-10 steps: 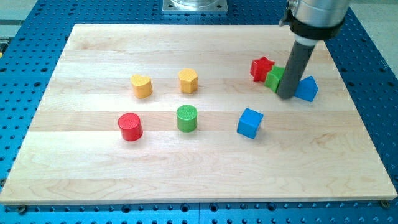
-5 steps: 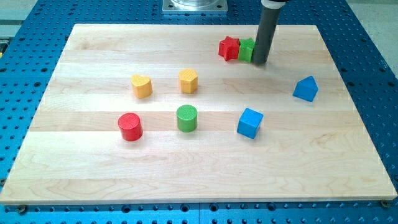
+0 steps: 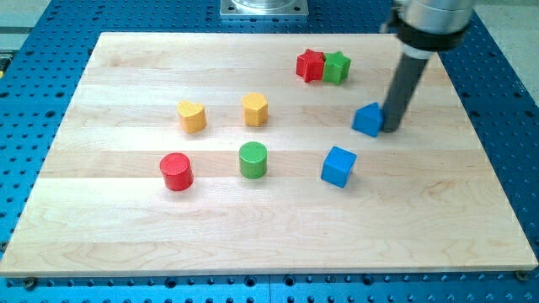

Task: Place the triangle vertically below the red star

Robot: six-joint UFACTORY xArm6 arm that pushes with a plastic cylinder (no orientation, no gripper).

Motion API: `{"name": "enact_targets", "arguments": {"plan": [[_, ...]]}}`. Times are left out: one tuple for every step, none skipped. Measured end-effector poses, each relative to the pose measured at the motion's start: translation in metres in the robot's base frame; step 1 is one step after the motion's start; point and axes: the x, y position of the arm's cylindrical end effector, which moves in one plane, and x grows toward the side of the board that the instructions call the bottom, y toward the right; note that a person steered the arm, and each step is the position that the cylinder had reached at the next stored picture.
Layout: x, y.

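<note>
Eight blocks on the worktop. Nearest the view's bottom: red cylinder, green cylinder, blue cube. Mid row: yellow heart-like block, yellow hexagon, then the blue triangle. We have no jaws on this rig, just a rod, so nothing gets held. My tip sits touching the triangle's right side, the right face for shoving it toward the view's left. Farthest: red star touching the green block. Triangle sits lower than the star but right of it, so we judge more leftward pushing is needed.
</note>
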Motion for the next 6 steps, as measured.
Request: {"name": "enact_targets", "arguments": {"plan": [[0.000,-0.037],[0.043,-0.034],[0.025,-0.056],[0.002,-0.068],[0.026,-0.079],[0.038,-0.099]]}}
